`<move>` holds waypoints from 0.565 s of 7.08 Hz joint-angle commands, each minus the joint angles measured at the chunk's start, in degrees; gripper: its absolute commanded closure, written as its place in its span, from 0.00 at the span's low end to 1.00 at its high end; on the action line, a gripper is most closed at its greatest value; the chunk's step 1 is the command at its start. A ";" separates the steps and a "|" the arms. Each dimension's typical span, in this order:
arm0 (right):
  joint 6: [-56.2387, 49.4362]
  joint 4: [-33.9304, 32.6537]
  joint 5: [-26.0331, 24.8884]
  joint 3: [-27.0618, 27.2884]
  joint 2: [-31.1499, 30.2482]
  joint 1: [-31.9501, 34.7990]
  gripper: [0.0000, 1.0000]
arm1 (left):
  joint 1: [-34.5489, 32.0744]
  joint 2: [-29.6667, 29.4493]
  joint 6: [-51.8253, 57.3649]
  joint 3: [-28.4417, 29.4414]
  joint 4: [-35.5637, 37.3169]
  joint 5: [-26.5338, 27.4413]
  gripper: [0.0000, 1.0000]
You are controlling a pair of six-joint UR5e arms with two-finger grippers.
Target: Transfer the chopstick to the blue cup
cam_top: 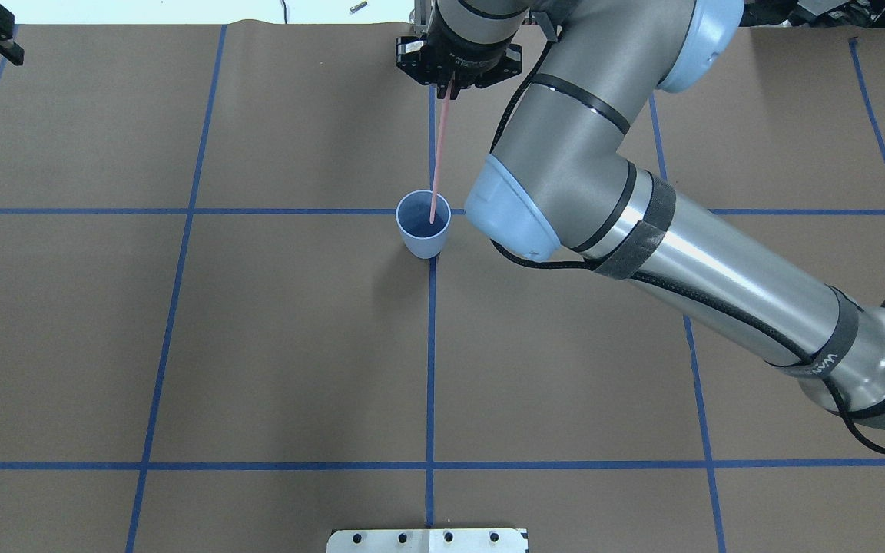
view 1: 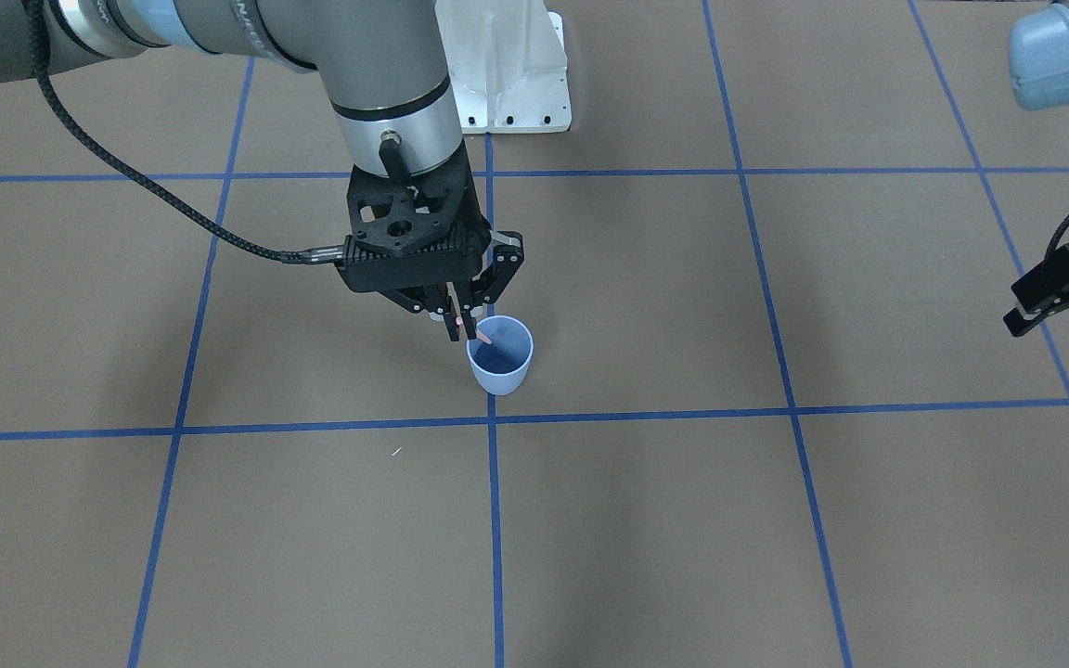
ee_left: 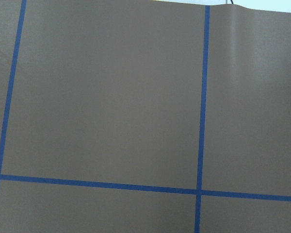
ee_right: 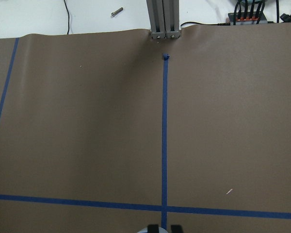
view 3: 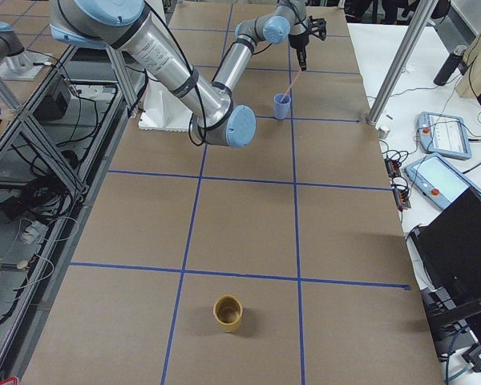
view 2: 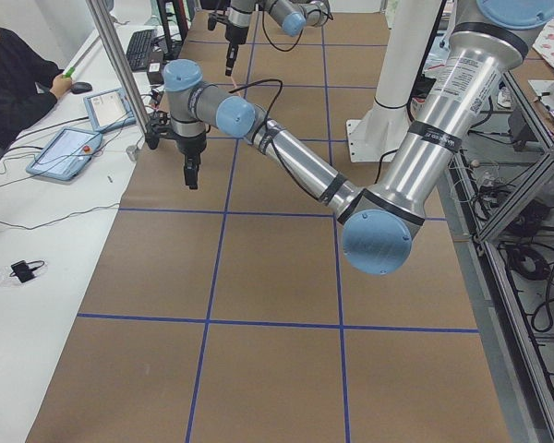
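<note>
The blue cup (view 1: 500,357) stands upright on the brown paper near the middle grid line; the overhead view shows it too (cam_top: 423,224). My right gripper (view 1: 462,329) hangs high above the cup, shut on the upper end of the salmon-pink chopstick (cam_top: 439,153). The stick slants down and its lower end lies inside the cup's mouth. In the right wrist view only the close-set fingertips (ee_right: 155,228) show at the bottom edge. My left gripper (view 1: 1045,297) hovers far off at the table's side with nothing near it; it is open.
A tiny white fleck (view 1: 396,452) lies on the paper in front of the cup. A yellow-brown cup (view 3: 228,313) stands at the table's far end on my right. The white mounting plate (cam_top: 427,540) marks the robot's base. A person (view 2: 9,78) sits at the side bench with tablets.
</note>
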 commanded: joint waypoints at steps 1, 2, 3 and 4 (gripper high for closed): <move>0.07 0.82 -1.63 -0.86 -0.09 -2.22 1.00 | 0.06 0.27 0.08 0.37 -0.13 0.08 0.02; 0.33 0.82 -1.64 -0.86 -0.18 -2.66 0.89 | 0.06 0.27 0.08 0.37 -0.04 0.08 0.02; 3.81 1.78 -2.07 -0.95 -0.53 -3.54 0.54 | -0.03 0.36 0.08 0.37 -0.04 0.08 0.02; 4.46 5.96 -3.29 -1.38 -2.19 -4.50 0.08 | -0.03 0.36 0.08 0.37 -0.04 0.08 0.02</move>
